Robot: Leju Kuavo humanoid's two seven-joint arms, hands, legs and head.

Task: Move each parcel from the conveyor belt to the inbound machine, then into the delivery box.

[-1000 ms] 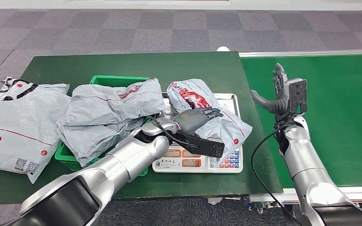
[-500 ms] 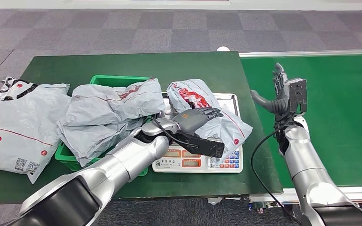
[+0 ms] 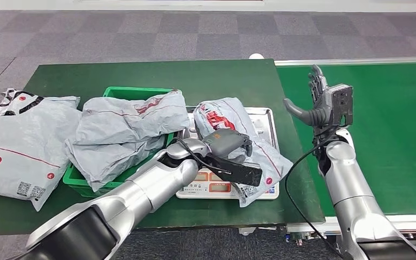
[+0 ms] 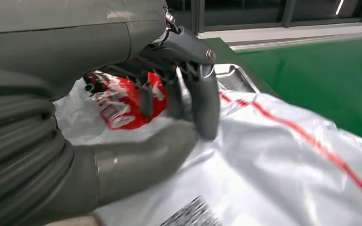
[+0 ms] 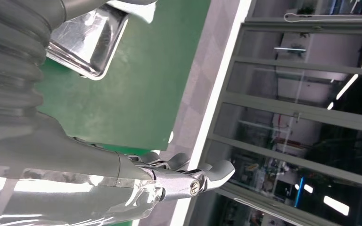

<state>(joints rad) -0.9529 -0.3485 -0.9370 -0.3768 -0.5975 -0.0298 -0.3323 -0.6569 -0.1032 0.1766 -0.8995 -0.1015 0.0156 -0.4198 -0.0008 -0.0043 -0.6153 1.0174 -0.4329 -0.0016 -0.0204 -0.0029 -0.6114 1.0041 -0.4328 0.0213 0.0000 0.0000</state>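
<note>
The grey parcel is lying on the weighing scale on the green bench. The left robot hand is curling its fingers into the wrapper, grasping it. The right robot hand is hovering upright, released, at the conveyor belt edge.

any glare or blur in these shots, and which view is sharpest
Head view is sharpest, evenly lit, with soft sheen on the parcel under the left hand. Left wrist view is soft up close, the parcel's film shining. Right wrist view shows glare on the scale's steel tray and window reflections beyond the right hand.
</note>
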